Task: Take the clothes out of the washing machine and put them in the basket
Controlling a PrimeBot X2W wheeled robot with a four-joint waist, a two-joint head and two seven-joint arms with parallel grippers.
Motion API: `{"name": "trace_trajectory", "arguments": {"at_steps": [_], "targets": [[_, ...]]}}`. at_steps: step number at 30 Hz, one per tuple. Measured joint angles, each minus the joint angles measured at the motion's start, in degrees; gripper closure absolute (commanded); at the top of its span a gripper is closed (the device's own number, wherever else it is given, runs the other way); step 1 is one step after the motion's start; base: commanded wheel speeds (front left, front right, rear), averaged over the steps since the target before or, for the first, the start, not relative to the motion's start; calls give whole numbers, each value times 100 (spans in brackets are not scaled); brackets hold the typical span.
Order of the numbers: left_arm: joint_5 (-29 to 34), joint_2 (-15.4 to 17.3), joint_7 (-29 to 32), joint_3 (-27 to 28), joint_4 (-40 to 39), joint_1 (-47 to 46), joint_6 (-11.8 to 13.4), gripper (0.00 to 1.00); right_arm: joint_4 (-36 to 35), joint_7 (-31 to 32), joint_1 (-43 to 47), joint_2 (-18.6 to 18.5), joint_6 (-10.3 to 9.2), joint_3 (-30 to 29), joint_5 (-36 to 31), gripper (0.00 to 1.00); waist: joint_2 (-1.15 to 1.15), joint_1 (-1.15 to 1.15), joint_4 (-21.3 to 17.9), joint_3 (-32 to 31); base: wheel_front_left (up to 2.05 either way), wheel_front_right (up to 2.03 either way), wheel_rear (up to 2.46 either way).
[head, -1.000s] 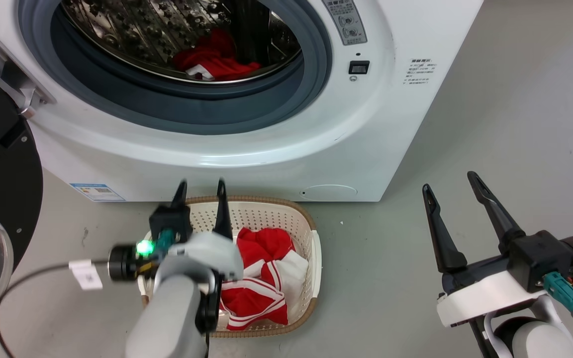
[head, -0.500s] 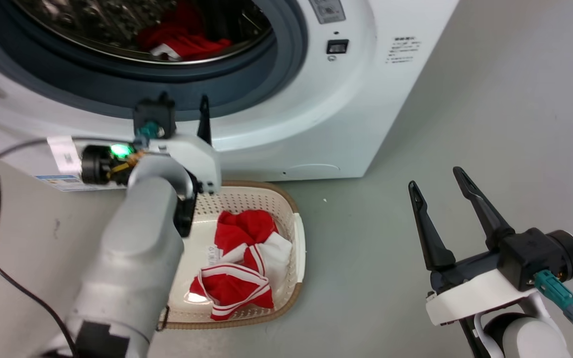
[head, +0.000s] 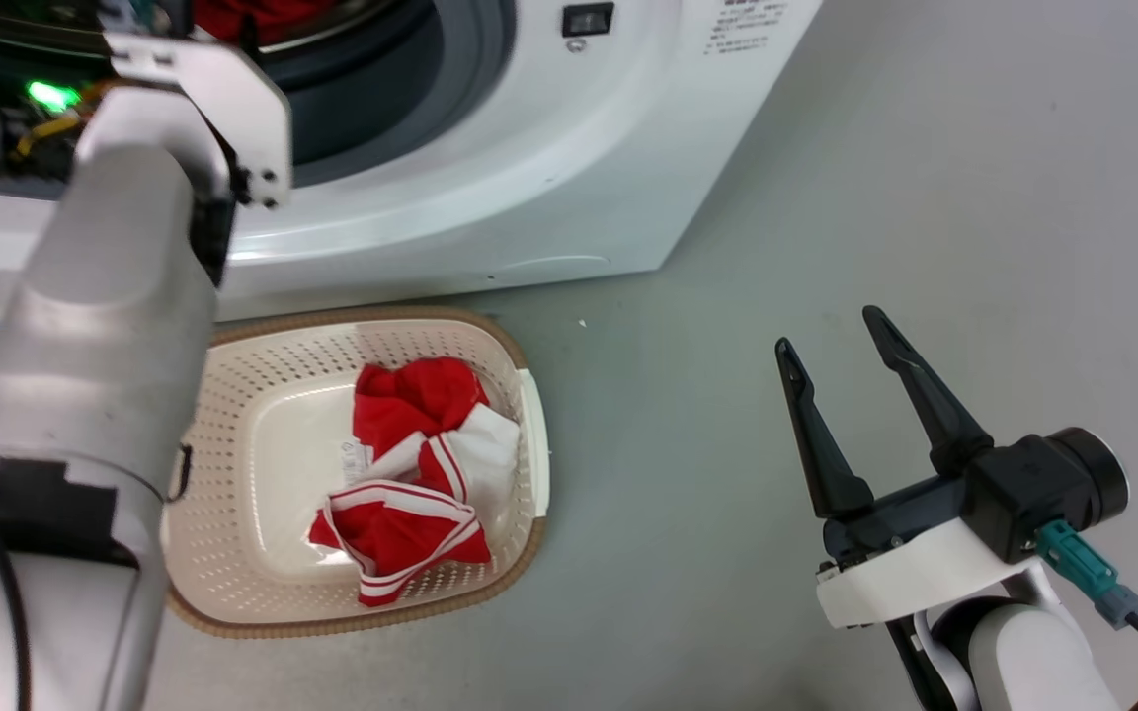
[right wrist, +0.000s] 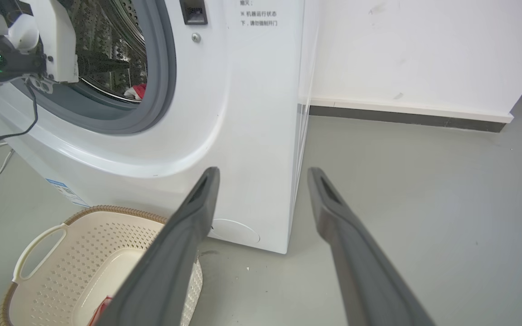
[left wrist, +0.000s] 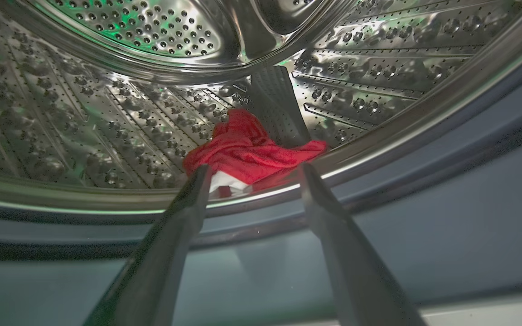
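While the left arm [head: 95, 326] is reaching up into the mouth of the washer [head: 529, 178], the left tool [left wrist: 253, 168] is hanging at the lip of the drum [left wrist: 107, 122]. Its fingers are standing apart, with nothing clamped between them. A red garment [left wrist: 247, 149] is lying on the bottom of the drum, against a ribbed paddle, and is showing a white patch at its near edge. It is sitting right at the fingertips; whether they are touching it cannot be told. The grey ring [left wrist: 379, 203] is running beneath the fingers in the left wrist view.

The basket [head: 352, 318] is standing upright on the floor [head: 826, 197], just in front of the washer. Red clothes [head: 401, 464] with white stripes are lying bunched in its right half, against the right wall, while the left part of its bottom is showing bare.

The right tool [head: 827, 330] is hovering over the floor, well apart from the basket on the robot's right. Its fingers are spread and gripping nothing, and are pointing toward the washer's front corner.
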Motion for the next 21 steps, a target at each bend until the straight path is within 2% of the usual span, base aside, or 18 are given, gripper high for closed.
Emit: {"name": "trace_trajectory", "arguments": {"at_steps": [11,21], "targets": [[116,649,1155,-188,387,-1245,-343,0,243,-216,-250,0,0,202,164,0,0,0,-410,695,0,0,0],[145,967,2508,-290,509,-1947,-276,0,435,-407,-413,0,0,323,311,0,0,0,-780,1266,0,0,0]]}}
